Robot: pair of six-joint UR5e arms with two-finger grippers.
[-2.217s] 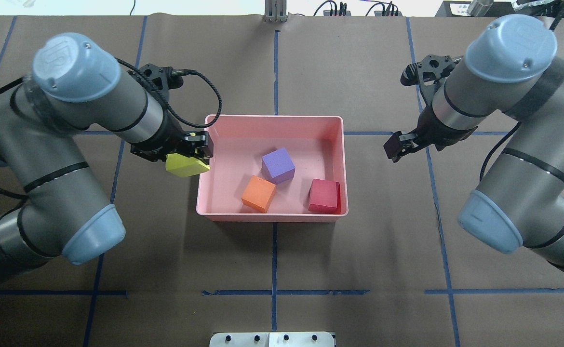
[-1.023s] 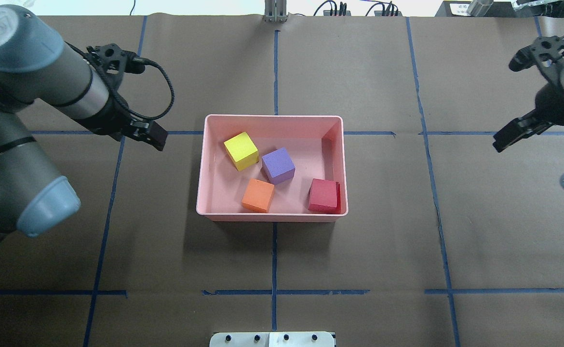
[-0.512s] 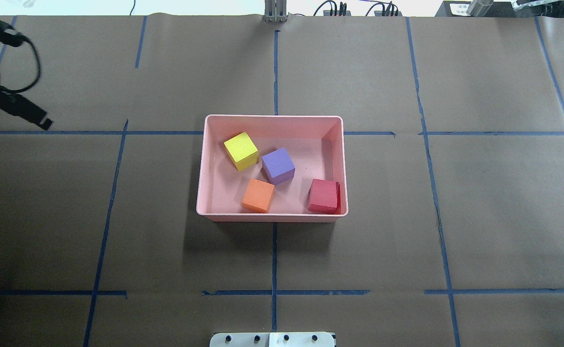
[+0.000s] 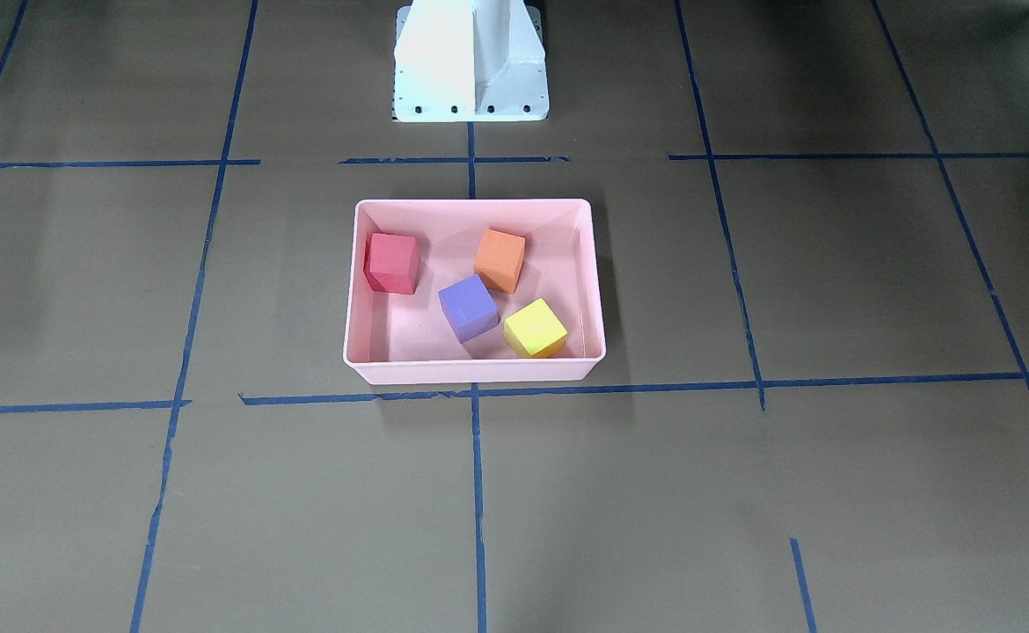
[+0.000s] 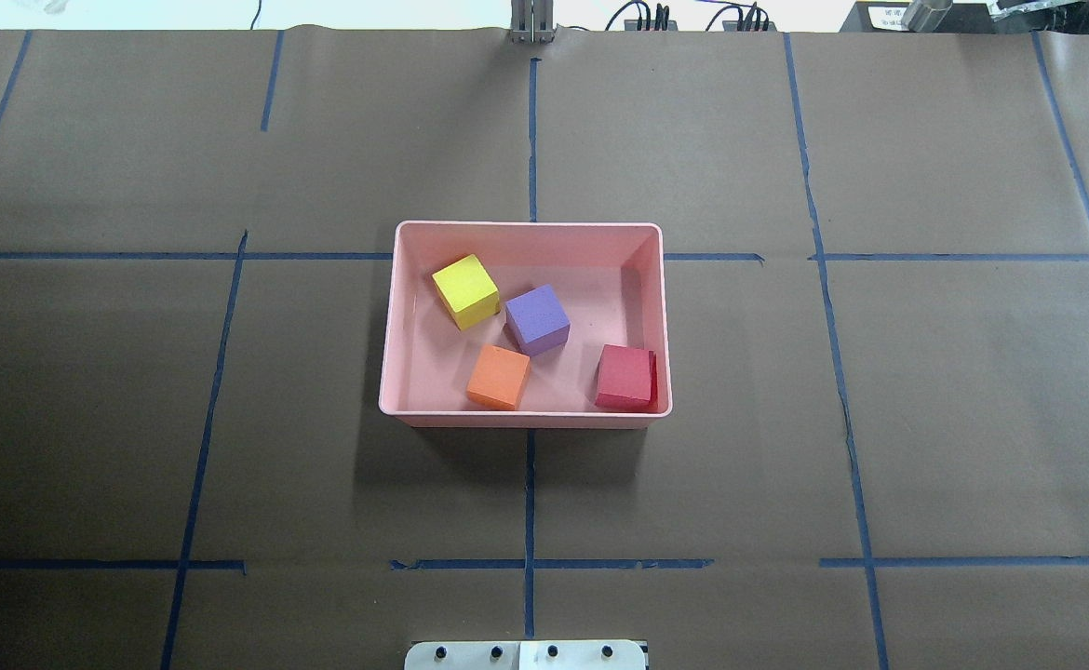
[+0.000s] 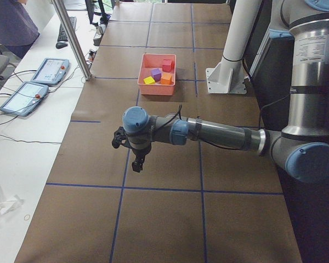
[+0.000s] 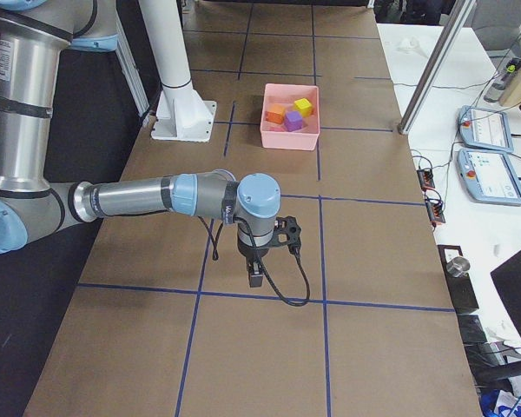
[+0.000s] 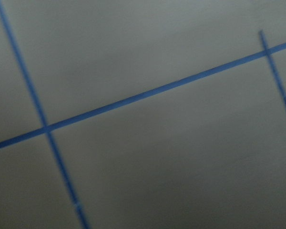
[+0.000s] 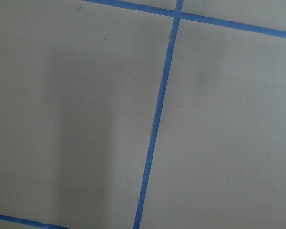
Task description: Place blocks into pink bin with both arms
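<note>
The pink bin (image 5: 526, 225) stands mid-table; it also shows in the front view (image 4: 470, 204). All four blocks lie inside it: yellow-green (image 5: 465, 290), purple (image 5: 537, 318), orange (image 5: 499, 376) and red (image 5: 625, 377) in the corner. Neither arm shows in the overhead or front view. My left gripper (image 6: 137, 164) hangs over bare table far from the bin and shows only in the exterior left view. My right gripper (image 7: 254, 278) does the same at the other end. I cannot tell whether either is open or shut. Both wrist views show only brown table and blue tape.
The white pedestal base (image 4: 470, 61) stands behind the bin on the robot's side. Blue tape lines grid the brown table. Beyond the table's far edge are a metal post (image 6: 71, 38), tablets (image 6: 49, 70) and a person (image 6: 11, 22).
My left gripper let go of the yellow-green block, which now lies in the bin. Both arms swung outward and have left the overhead view.
</note>
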